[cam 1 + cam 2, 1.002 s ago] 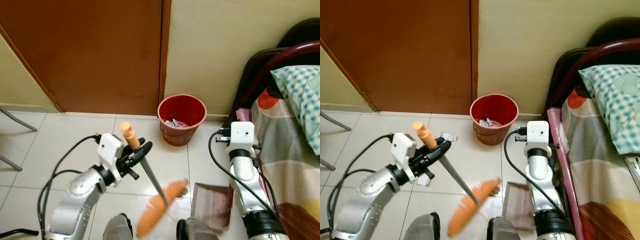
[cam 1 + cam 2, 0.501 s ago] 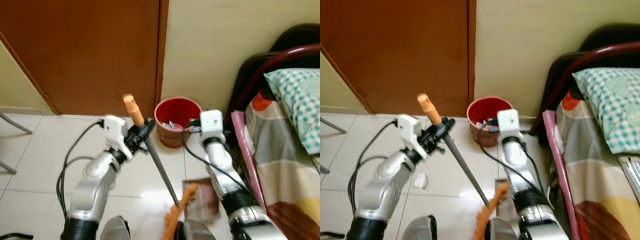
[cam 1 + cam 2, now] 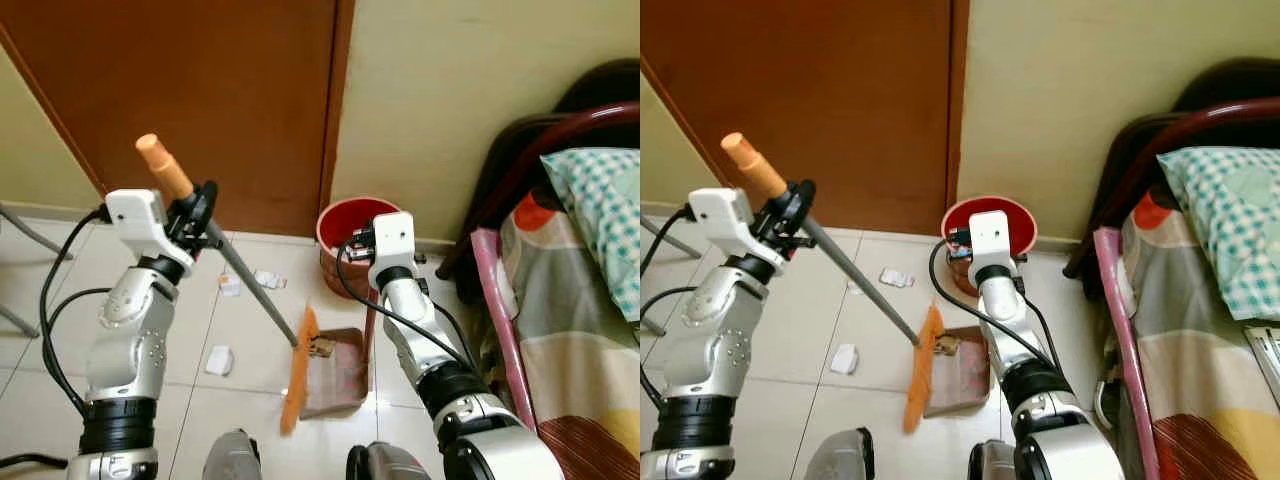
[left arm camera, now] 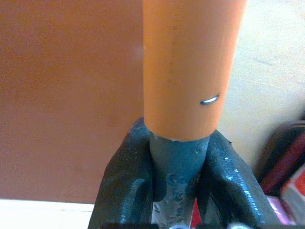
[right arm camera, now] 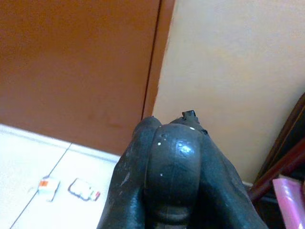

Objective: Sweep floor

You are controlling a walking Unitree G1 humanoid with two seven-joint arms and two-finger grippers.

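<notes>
The broom [image 3: 255, 297] now stands steeper, its orange head [image 3: 296, 368] against the dustpan [image 3: 338, 372] — some debris inside. The left gripper [image 3: 203, 207] pinches the handle; the right gripper's [image 5: 171, 167] fingers clamp the dustpan's stem. About 3 scraps [image 3: 219, 359] remain left, unswept.

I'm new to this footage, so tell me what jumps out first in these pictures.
The orange broom stands out first: the left hand grips its grey pole just below the orange handle tip, and the bristles rest at the edge of a dustpan on the white tiles. Behind it, a red bin sits by the wall next to the brown door, with the right arm raised in front of it. Scraps of paper litter the floor.
</notes>
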